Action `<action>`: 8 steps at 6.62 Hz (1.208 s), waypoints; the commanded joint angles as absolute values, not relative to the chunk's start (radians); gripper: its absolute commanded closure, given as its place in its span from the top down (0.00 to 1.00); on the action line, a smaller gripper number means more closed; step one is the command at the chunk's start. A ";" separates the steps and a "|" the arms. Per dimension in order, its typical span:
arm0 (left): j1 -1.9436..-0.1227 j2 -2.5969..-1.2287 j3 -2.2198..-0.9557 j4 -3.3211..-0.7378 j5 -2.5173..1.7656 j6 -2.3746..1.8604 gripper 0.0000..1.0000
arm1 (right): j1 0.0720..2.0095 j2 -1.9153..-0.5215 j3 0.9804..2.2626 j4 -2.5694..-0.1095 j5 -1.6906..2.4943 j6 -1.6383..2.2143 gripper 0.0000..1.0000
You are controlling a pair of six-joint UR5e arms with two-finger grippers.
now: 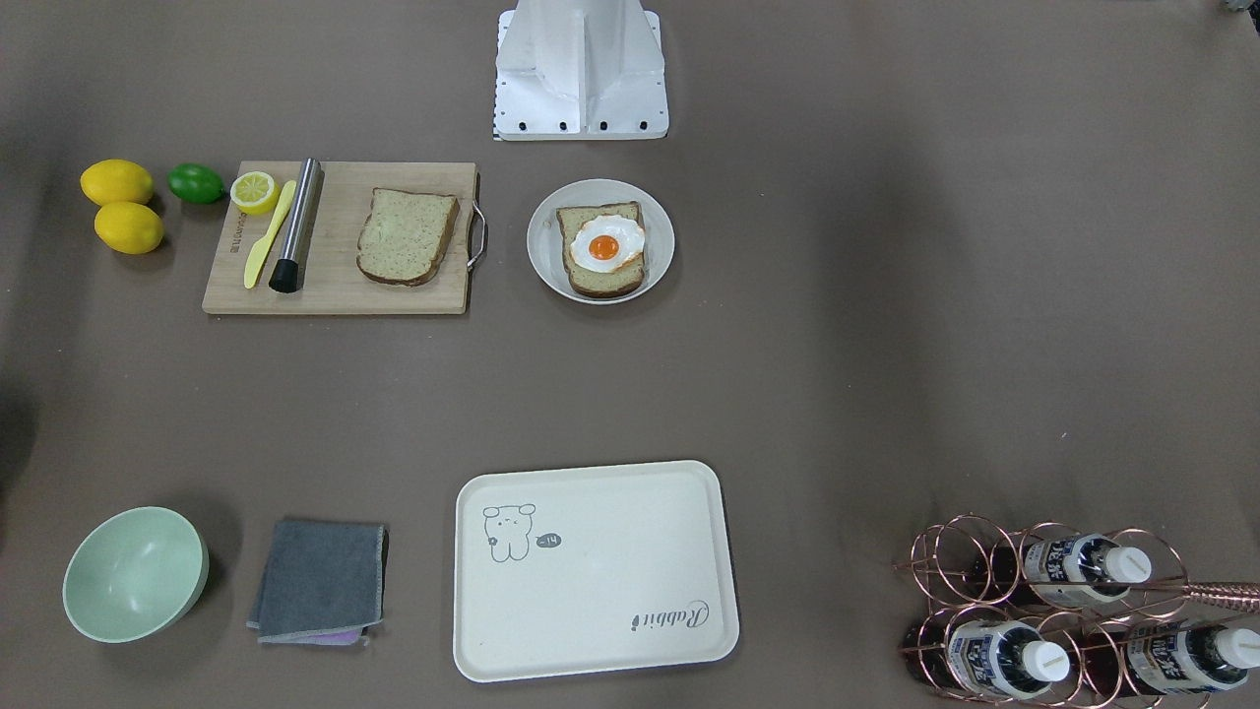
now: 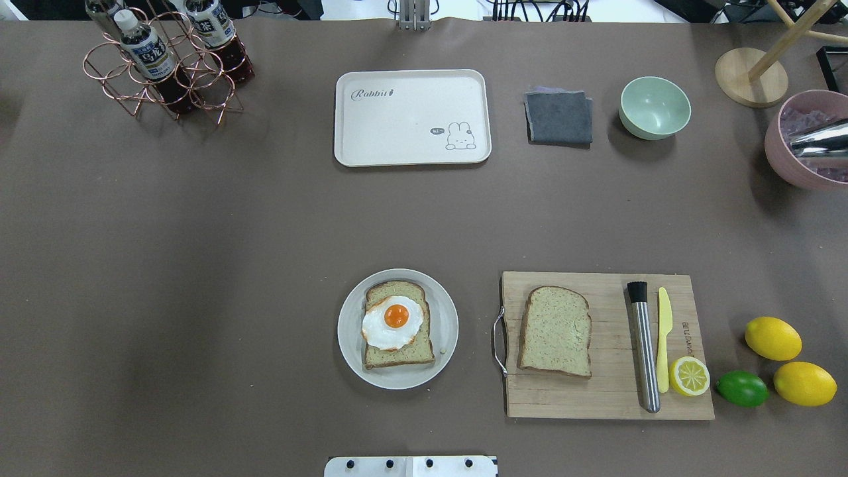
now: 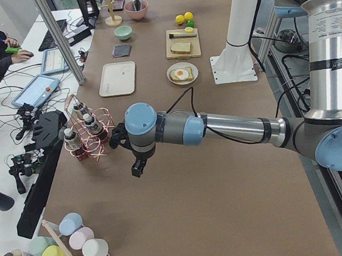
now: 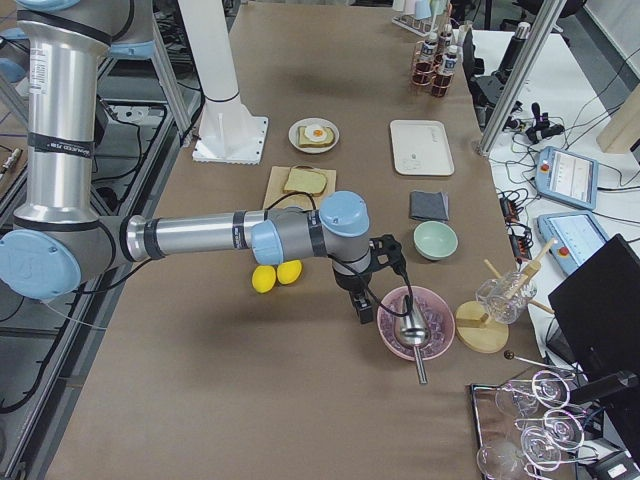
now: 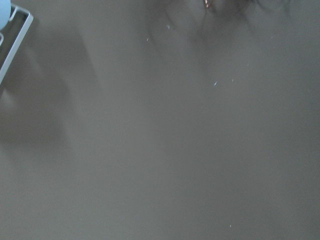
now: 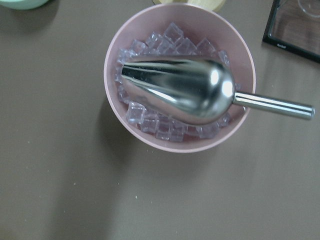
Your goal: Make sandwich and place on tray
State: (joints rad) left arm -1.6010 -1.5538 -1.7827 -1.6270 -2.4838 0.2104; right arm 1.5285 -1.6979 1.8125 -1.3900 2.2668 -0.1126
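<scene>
One slice of speckled brown-crusted bread with a fried egg (image 2: pixel 392 322) on top lies on a round white plate (image 2: pixel 348 331) near the robot's base. A second bare slice (image 2: pixel 555 331) lies on the wooden cutting board (image 2: pixel 596 397). The cream tray (image 2: pixel 397 126) with the "Rabbit" script lies bare at the far side. My left gripper (image 3: pixel 137 168) hangs over bare table near the bottle rack. My right gripper (image 4: pixel 365 308) hangs beside the pink bowl. Both show only in side views, so I cannot tell whether they are open or shut.
A copper rack of bottles (image 2: pixel 159 63) stands far left. A grey cloth (image 2: pixel 558 117) and a green bowl (image 2: pixel 654 107) lie right of the tray. A pink bowl of ice with a metal scoop (image 6: pixel 180 90) is at far right. A muddler (image 2: pixel 643 344) and a yellow knife lie on the board, lemons (image 2: pixel 772 338) and a lime beside it.
</scene>
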 commanded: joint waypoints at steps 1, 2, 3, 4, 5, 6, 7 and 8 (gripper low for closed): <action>-1.579 -1.583 -1.787 -1.757 -2.488 0.089 0.98 | 1.487 -1.675 1.801 -1.319 2.273 -0.061 1.00; -1.554 -1.598 -1.786 -1.775 -2.529 0.053 0.94 | 1.476 -1.675 1.796 -1.319 2.295 -0.028 1.00; -1.469 -1.618 -1.801 -1.819 -2.519 -0.115 0.98 | 1.426 -1.674 1.802 -1.310 2.302 0.100 1.00; -1.371 -1.617 -1.802 -1.968 -2.434 -0.306 0.99 | 1.349 -1.674 1.805 -1.228 2.301 0.259 1.00; -1.223 -1.643 -1.802 -2.071 -2.355 -0.484 0.99 | 1.260 -1.674 1.807 -1.094 2.292 0.493 1.00; -1.141 -1.719 -1.815 -2.082 -2.347 -0.668 0.99 | 1.180 -1.674 1.812 -1.006 2.274 0.696 1.00; -1.033 -1.765 -1.853 -2.082 -2.283 -0.834 0.98 | 1.093 -1.674 1.819 -0.929 2.217 0.845 1.00; -0.932 -1.810 -1.868 -2.080 -2.199 -0.977 0.98 | 1.007 -1.666 1.827 -0.863 2.176 0.958 1.00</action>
State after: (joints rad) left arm -1.0497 -1.7557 -1.8445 -2.0759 -2.2823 -0.8006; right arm 1.1068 -1.6714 1.8184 -0.9471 2.2249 0.8028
